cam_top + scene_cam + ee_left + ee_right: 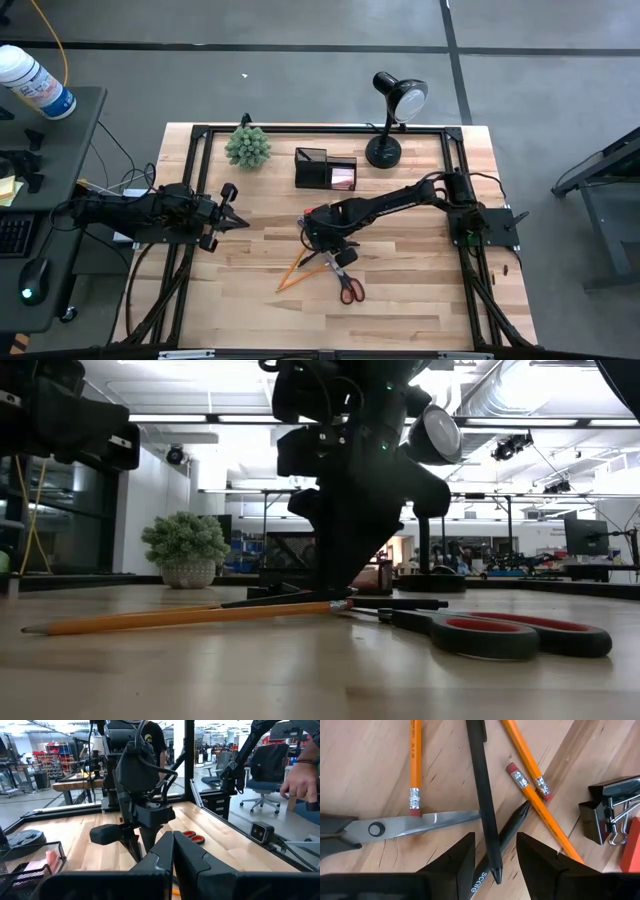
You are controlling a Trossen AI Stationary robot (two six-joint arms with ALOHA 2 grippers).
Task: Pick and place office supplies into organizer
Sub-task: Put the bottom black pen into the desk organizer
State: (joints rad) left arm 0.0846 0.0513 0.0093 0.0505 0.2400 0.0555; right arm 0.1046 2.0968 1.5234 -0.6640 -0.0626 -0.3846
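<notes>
Organizer holding pink pad, right tool apart over black pen, left tool together

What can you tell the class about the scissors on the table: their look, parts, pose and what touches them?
The scissors lie flat on the wooden table, blades shut, among the pencils. They have red handle loops with dark outer rims, and bare silvery metal blades joined by a round pivot screw. In the high view the handles point toward the table's front edge and the blades toward the right gripper, which hovers open above the pile. A pencil's eraser end meets the blade's edge, and a black pen crosses the blade tip.
</notes>
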